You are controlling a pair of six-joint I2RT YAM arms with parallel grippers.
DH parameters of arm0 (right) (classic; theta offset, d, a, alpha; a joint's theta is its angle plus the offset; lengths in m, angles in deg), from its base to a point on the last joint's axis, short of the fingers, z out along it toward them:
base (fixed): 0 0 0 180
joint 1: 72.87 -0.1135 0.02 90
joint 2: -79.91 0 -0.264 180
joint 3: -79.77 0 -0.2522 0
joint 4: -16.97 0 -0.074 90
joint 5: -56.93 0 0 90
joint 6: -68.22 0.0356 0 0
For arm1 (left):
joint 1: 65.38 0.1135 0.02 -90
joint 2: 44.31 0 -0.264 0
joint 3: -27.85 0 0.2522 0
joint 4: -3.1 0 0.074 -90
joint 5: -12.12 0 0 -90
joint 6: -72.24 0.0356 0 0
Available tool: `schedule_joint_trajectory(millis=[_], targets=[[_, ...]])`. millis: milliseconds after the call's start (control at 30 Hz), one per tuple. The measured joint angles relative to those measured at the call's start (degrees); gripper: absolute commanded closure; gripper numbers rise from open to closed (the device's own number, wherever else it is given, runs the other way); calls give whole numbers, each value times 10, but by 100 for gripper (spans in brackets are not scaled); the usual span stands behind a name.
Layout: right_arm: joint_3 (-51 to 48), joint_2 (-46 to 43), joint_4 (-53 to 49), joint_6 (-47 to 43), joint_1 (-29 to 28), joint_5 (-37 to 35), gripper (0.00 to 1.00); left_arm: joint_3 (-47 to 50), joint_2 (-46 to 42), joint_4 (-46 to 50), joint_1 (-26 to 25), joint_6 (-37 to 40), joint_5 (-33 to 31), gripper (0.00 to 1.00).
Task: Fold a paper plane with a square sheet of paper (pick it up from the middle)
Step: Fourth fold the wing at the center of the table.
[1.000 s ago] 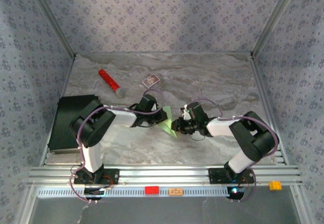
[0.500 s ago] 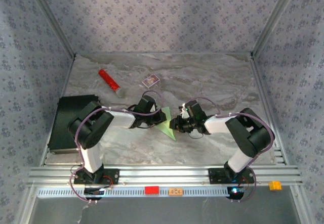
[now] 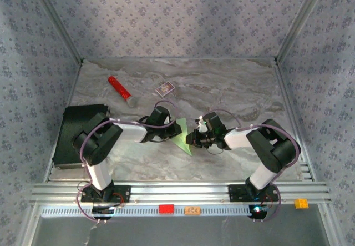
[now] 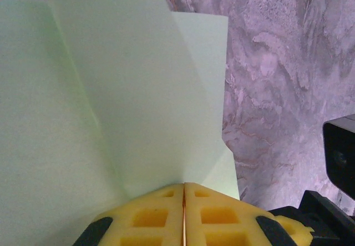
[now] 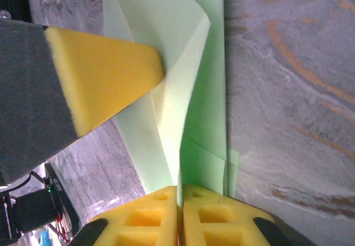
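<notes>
left gripper (image 4: 183, 200): pressing shut fingertips on the creased green paper sheet (image 4: 138, 90)
right gripper (image 5: 178, 201): pinching the same sheet, opposite side

The left arm (image 3: 102, 140) and right arm (image 3: 272, 149) are showing rounded black joint housings joined by white link tubes back from the grippers, and purple cables (image 3: 126, 121) are running along them. The left gripper (image 4: 183, 186) is wearing yellow moulded fingers with square recesses, with rounded black shoulders sitting behind them. The right gripper (image 5: 178, 189) is carrying the same yellow recessed fingers over black.
</notes>
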Motion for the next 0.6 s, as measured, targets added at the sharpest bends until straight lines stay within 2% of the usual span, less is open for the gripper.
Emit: schedule_joint_trajectory(millis=[200,367,600], targets=[[-10,5,21,1,2,10,93,13,-36,1,0,-3,-15,81],[-16,7,35,2,7,19,94,15,-74,3,0,-1,-33,81],[-16,11,38,2,12,29,94,12,-74,14,0,4,-31,85]])
